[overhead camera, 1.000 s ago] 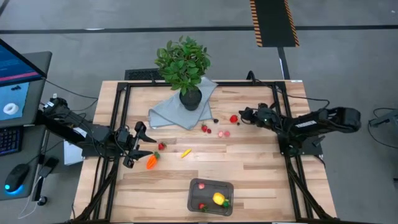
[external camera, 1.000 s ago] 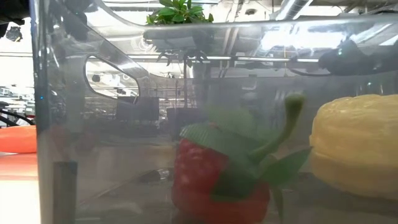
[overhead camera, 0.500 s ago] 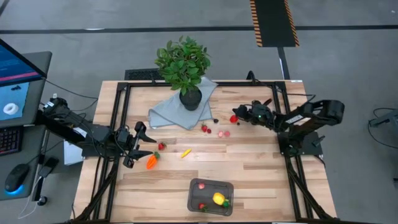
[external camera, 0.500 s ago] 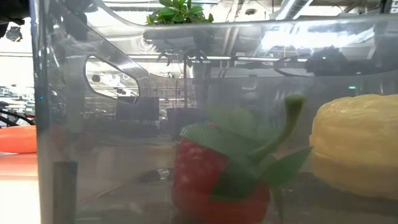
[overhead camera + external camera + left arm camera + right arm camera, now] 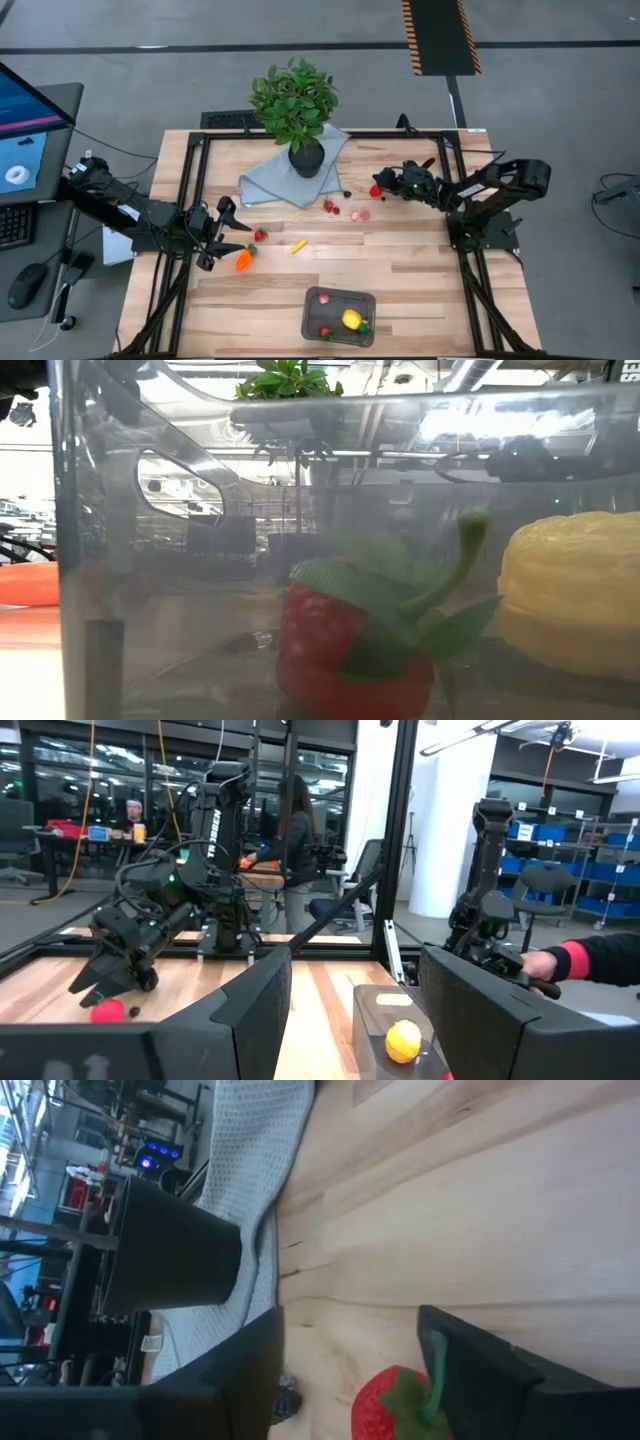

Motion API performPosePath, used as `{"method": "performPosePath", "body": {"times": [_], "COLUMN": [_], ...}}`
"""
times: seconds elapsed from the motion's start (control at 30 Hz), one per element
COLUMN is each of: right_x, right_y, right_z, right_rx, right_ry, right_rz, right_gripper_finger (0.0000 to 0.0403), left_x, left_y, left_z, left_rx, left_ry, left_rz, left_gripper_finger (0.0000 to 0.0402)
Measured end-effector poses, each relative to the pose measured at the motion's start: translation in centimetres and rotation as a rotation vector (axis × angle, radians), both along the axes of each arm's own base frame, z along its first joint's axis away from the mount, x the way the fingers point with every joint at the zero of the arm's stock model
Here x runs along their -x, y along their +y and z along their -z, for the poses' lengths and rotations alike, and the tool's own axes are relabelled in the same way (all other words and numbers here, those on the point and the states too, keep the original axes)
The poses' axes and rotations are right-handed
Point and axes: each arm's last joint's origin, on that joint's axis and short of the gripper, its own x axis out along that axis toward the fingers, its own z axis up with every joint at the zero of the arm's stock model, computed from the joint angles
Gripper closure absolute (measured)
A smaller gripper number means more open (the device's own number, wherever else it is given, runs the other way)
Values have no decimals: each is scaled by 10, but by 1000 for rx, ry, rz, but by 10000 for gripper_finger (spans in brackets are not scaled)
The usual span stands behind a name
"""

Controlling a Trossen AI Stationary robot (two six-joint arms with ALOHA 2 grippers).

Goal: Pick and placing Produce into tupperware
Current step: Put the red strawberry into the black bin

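The tupperware [image 5: 340, 316], a clear tub, sits near the table's front edge with a yellow lemon [image 5: 351, 319] and a strawberry [image 5: 323, 330] inside. Other produce lies on the wood: an orange carrot [image 5: 243, 260], a banana [image 5: 298, 246], small berries [image 5: 357, 213] and a red strawberry [image 5: 376, 190]. My right gripper [image 5: 350, 1380] is open and low at the far right, one finger on each side of that strawberry [image 5: 395, 1400]. My left gripper [image 5: 228, 235] waits open above the table's left edge, close to the carrot. My right gripper has the red strawberry lying on the wood between its open fingers, slanting down at it from the table's right. The green stalk [image 5: 435, 1365] shows right against one finger [image 5: 480, 1365]; whether they touch I cannot tell.
A leafy plant in a black pot [image 5: 305, 158] stands on a blue-grey cloth [image 5: 275, 185] at the far middle, just left of my right gripper. A black frame [image 5: 195, 175] runs along the table's sides. A person's hand with a red sleeve [image 5: 570, 960] shows beyond the table.
My right gripper has moved down and a little toward the table's left, closing in on the red strawberry, while the arm behind it folded inward. The produce has stayed where it was.
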Motion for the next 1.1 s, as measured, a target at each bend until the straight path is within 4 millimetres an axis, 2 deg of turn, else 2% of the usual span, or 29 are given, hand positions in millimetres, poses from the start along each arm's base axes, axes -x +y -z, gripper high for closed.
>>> {"method": "performPosePath", "body": {"times": [0.1, 0.3, 0.33, 0.6, 0.77, 1.1], "right_x": [0, 0, 0, -1, -1, -11], "right_y": [0, 1, 1, 2, 3, 19], "right_z": [0, 0, 1, 0, -7, -37], "right_rx": [1, 19, 23, 43, 68, 222], "right_ry": [2, 17, 21, 28, -28, -183], "right_rz": [-2, -30, -35, -50, -59, -173], "right_gripper_finger": [218, 371, 384, 390, 388, 389], "left_x": [0, 0, 0, 0, 0, 0], "left_y": [0, 0, 0, 0, 0, 0], "left_z": [0, 0, 0, 0, 0, 0], "left_rx": [0, 0, 0, 0, 0, 7], "left_ry": [0, 0, 0, 0, 0, 1], "left_rz": [0, 0, 0, 0, -1, 1], "left_gripper_finger": [193, 193, 193, 193, 193, 193]}}
